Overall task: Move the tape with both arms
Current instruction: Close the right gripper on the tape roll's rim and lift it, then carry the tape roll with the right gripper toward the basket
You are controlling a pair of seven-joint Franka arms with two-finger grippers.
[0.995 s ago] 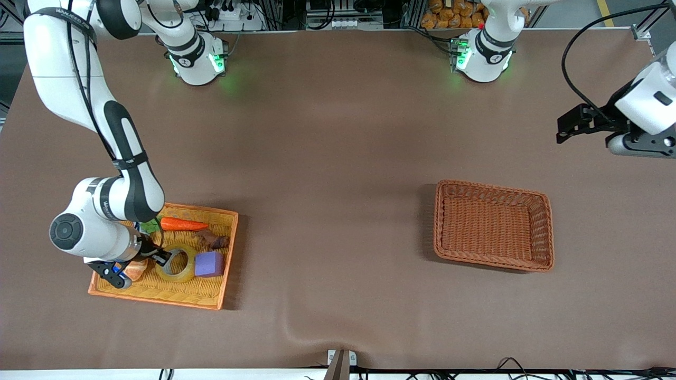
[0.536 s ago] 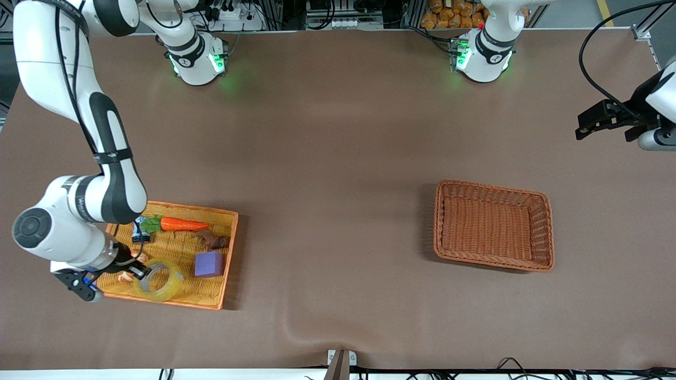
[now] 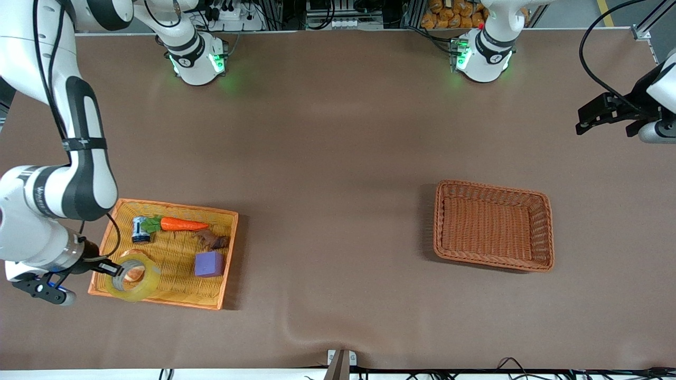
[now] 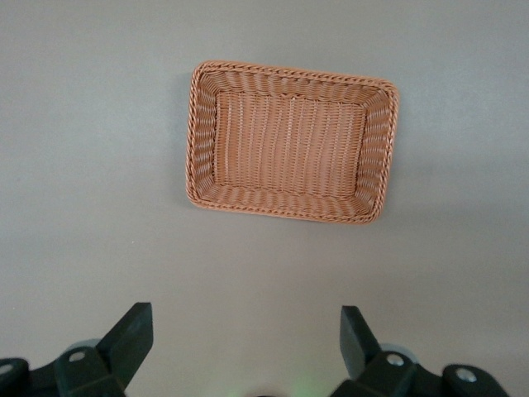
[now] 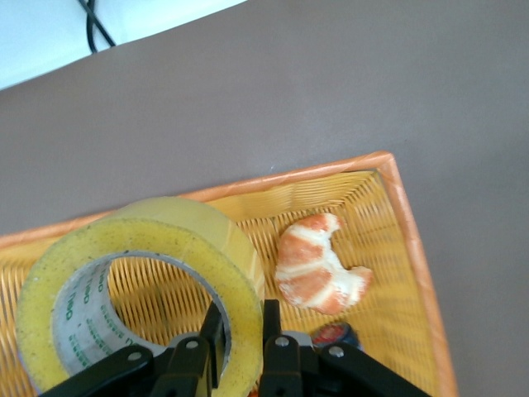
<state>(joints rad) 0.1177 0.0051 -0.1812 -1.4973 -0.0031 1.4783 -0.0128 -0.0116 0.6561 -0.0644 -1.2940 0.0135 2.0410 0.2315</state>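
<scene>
Right wrist view gives us the tape (image 5: 140,273) clamped through its wall by the right gripper (image 5: 240,331) — one finger inside the hole, one outside — over the orange tray (image 5: 397,190), with a croissant (image 5: 318,265) on the weave beneath. Only the front view shows us the carrot (image 3: 179,224) and purple block (image 3: 209,263) there. The left gripper (image 4: 244,335) waits, spread wide, above the table, with the brown basket (image 4: 202,132) in sight.
</scene>
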